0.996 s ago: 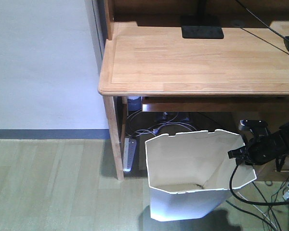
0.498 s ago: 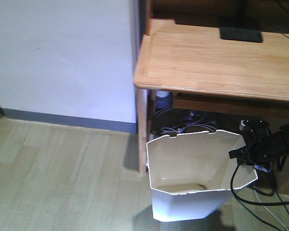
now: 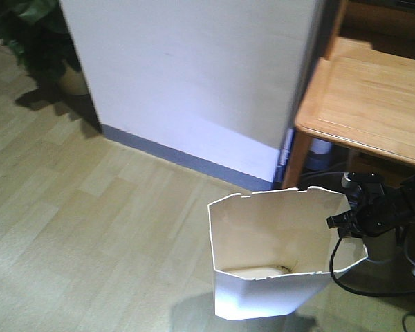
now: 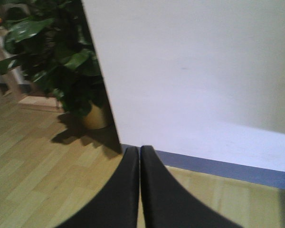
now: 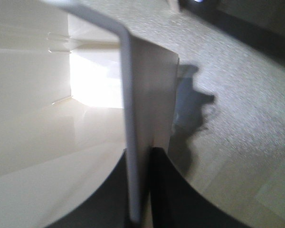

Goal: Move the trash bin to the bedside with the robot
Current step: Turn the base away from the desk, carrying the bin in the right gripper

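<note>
The rim wall of the tall white thin-plastic trash bin (image 5: 147,95) is clenched between the two black fingers of the right gripper (image 5: 140,197), one finger inside the cream-white interior and one outside. In the front-facing view, the right gripper (image 3: 340,223) is seen at the right side of the angular rim, with the trash bin (image 3: 277,228) hanging to the gripper's left above the pale plank floor (image 3: 90,228). A black cable (image 3: 353,285) trails below the gripper. The left gripper (image 4: 140,183) is pressed shut with nothing between its fingers. Beyond the right gripper, a light wooden counter (image 3: 366,104) is set against a white wall panel (image 3: 194,83). Farthest off, a leafy green potted plant (image 4: 52,57) stands left of the panel.
</note>
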### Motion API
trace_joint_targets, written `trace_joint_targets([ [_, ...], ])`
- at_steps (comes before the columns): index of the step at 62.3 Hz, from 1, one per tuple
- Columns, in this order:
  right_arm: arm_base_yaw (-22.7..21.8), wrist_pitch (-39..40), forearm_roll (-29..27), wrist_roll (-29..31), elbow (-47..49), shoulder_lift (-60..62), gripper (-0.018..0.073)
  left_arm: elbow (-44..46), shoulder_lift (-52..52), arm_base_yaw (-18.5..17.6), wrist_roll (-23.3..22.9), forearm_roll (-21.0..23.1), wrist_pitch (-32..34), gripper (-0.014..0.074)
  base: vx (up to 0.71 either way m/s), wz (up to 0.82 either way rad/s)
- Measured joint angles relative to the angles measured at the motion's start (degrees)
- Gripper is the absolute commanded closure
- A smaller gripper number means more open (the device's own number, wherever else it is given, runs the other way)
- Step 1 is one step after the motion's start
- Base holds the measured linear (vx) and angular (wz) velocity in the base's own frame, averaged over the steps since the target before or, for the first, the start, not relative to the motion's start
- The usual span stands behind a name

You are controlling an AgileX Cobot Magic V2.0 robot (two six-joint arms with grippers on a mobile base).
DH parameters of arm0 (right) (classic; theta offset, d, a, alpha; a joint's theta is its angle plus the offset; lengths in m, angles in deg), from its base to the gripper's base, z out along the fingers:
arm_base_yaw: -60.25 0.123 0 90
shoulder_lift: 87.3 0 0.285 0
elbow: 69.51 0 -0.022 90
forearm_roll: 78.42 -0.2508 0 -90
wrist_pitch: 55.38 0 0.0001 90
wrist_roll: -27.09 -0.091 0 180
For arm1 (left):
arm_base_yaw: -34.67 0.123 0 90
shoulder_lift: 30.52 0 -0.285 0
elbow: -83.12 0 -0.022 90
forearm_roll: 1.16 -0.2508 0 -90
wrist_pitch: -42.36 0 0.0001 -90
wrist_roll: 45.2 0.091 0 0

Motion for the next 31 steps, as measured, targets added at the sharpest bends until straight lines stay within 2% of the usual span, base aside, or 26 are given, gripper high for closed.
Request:
trace_joint_targets([
  [31, 0.0, 0.0, 0.0, 0.0, 0.0, 0.0, 0.0565, 0.0, 0.0, 0.0, 0.0, 0.0, 0.0, 0.0602, 0.08, 0.44],
])
